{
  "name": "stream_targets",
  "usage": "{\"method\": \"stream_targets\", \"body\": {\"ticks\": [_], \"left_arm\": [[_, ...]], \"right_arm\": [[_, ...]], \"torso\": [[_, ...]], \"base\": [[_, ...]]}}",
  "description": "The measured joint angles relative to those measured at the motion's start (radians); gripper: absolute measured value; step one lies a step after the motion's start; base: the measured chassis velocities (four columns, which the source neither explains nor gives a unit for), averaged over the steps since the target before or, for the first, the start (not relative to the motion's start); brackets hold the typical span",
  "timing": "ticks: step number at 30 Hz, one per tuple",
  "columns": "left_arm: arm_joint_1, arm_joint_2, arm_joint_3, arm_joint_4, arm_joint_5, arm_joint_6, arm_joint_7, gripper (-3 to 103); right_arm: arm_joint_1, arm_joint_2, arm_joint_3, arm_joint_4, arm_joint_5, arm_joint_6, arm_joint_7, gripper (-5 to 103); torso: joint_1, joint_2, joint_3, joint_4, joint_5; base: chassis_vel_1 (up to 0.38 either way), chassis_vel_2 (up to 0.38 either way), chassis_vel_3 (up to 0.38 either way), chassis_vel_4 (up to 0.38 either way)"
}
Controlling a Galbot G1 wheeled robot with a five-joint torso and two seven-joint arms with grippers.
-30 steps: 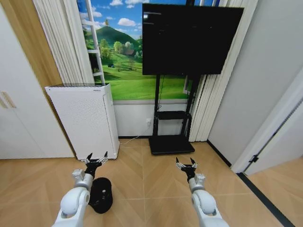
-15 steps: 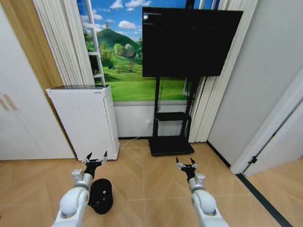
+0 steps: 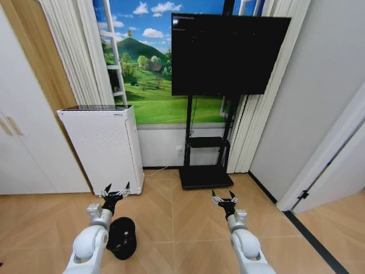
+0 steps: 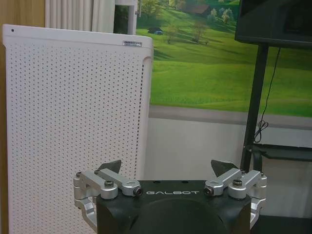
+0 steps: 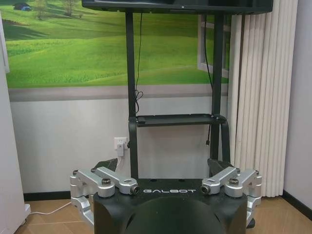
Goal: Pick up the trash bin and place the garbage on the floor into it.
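The trash bin, small, black and round, stands on the wooden floor just in front of me on the left, partly behind my left forearm. My left gripper is held out above and beyond the bin, open, with nothing between its fingers, and faces the white perforated appliance. My right gripper is held out at the same height on the right, open and empty, facing the TV stand. The garbage is out of view.
The white perforated appliance stands against the wall at the left. A black TV on a black stand is ahead, with curtains on both sides. A white cabinet is at the far left and a door frame at the right. A power cord runs along the floor.
The whole picture has slid slightly downward, so the camera has moved. Both arms keep the same pose and both grippers stay open.
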Motion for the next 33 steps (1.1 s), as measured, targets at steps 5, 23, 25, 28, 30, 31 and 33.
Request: {"method": "stream_targets", "body": {"ticks": [5,23,25,28,30,31,33], "left_arm": [[0.001,-0.003,0.007,-0.001,0.035,0.001,-0.016,100],[0.0,-0.005,0.007,-0.001,0.039,0.001,-0.022,100],[0.0,-0.005,0.007,-0.001,0.039,0.001,-0.022,100],[0.0,-0.005,0.007,-0.001,0.039,0.002,-0.022,100],[0.0,-0.005,0.007,-0.001,0.039,0.002,-0.022,100],[0.0,-0.005,0.007,-0.001,0.039,0.002,-0.022,100],[0.0,-0.005,0.007,-0.001,0.039,0.002,-0.022,100]], "right_arm": [[0.0,0.0,0.0,0.0,0.0,0.0,0.0,100],[0.0,0.0,0.0,0.0,0.0,0.0,0.0,100],[0.0,0.0,0.0,0.0,0.0,0.0,0.0,100],[0.0,0.0,0.0,0.0,0.0,0.0,0.0,100],[0.0,0.0,0.0,0.0,0.0,0.0,0.0,100],[0.0,0.0,0.0,0.0,0.0,0.0,0.0,100],[0.0,0.0,0.0,0.0,0.0,0.0,0.0,100]], "torso": [[0.002,0.003,0.001,0.0,0.0],[-0.001,-0.004,-0.003,0.0,0.0],[-0.001,-0.004,-0.003,0.0,0.0],[-0.001,-0.005,-0.004,0.0,0.0],[-0.001,-0.006,-0.004,0.0001,0.0],[-0.001,-0.006,-0.004,0.0001,0.0],[-0.001,-0.006,-0.004,0.0001,-0.0001]], "base": [[0.0,0.0,0.0,0.0],[0.0,0.0,0.0,0.0],[0.0,0.0,0.0,0.0],[0.0,0.0,0.0,0.0],[0.0,0.0,0.0,0.0],[0.035,-0.067,-0.065,0.035],[0.084,-0.067,-0.094,0.093]]}}
